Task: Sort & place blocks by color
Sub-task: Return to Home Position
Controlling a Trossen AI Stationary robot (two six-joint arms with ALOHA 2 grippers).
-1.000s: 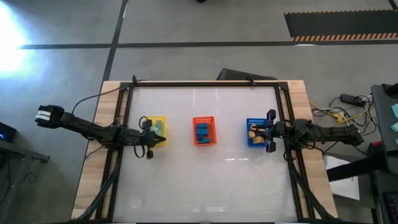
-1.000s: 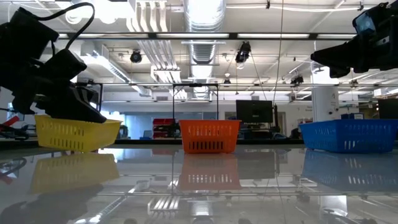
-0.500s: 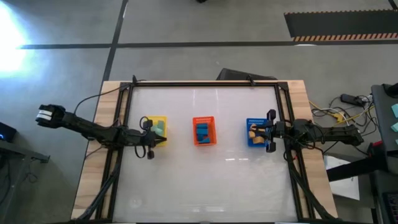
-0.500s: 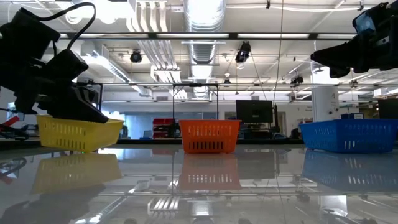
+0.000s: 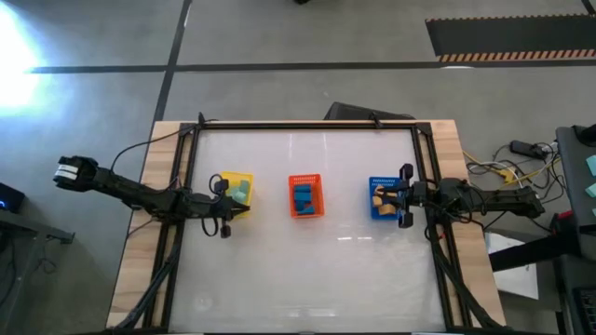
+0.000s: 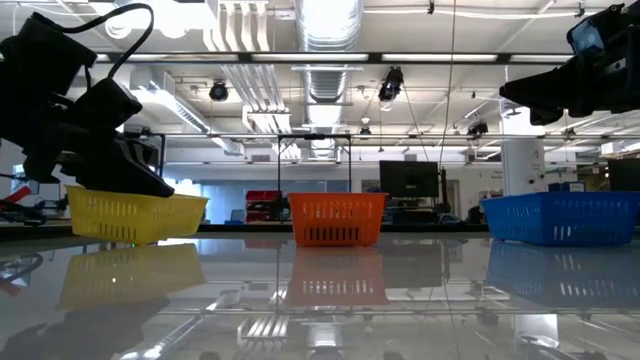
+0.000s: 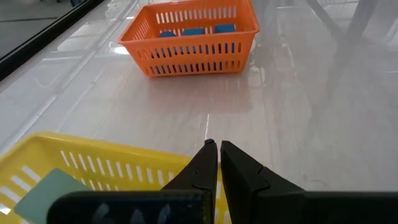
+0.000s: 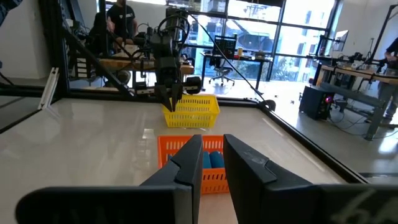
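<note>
Seen from above, the left hand (image 7: 217,149), pressed together and empty, hangs over the 5 o'clock corner of the yellow basket (image 5: 233,177), with the teal blocks (image 5: 239,192) at its 11 o'clock. The right hand (image 8: 212,146), slightly parted, sits at 3 o'clock of the blue basket (image 5: 384,179), which has the orange blocks (image 5: 380,197) inside.

Robotics lab, open-plan — exposed ceiling ducts (image 6: 325,30), a monitor (image 6: 408,180), far desks (image 8: 349,71), office chair (image 8: 217,67), concrete floor (image 5: 279,37) with hazard-striped tape (image 5: 507,57).
</note>
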